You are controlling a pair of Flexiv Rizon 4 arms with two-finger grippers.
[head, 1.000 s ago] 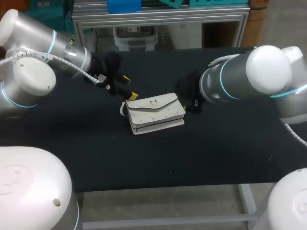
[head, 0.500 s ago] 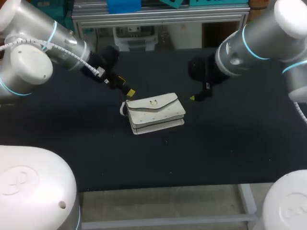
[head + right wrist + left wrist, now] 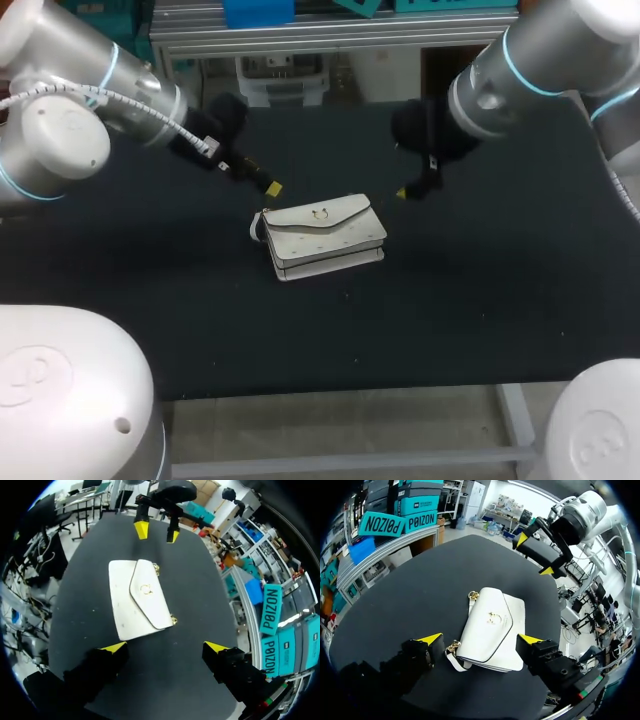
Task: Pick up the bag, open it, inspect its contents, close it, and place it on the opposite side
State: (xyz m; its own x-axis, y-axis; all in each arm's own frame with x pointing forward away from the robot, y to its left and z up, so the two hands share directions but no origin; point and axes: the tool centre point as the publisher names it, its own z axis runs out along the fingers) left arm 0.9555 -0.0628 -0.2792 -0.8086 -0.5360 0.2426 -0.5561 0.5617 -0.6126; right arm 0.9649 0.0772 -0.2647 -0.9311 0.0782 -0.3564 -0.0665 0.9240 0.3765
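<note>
Beyond left hand [image 3: 480, 639], bag [image 3: 492, 627], seemingly closed

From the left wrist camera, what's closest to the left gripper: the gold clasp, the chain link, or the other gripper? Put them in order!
1. Chain link, at the bag's near corner.
2. Gold clasp, mid-flap.
3. Right gripper, beyond the bag.

The bag [image 3: 322, 238] looks like smooth white leather (or an imitation of it) with a faint sheen. Its clasp [image 3: 494, 617] and chain [image 3: 453, 647] are shiny gold-coloured metal. The desk [image 3: 450, 300] has a matt black, cloth-like cover. The arm shells [image 3: 60, 150] are glossy white, seemingly plastic. The left end effector [image 3: 480, 639] and right end effector [image 3: 165, 647] have matt black bodies with yellow, plastic-looking tips.
</note>
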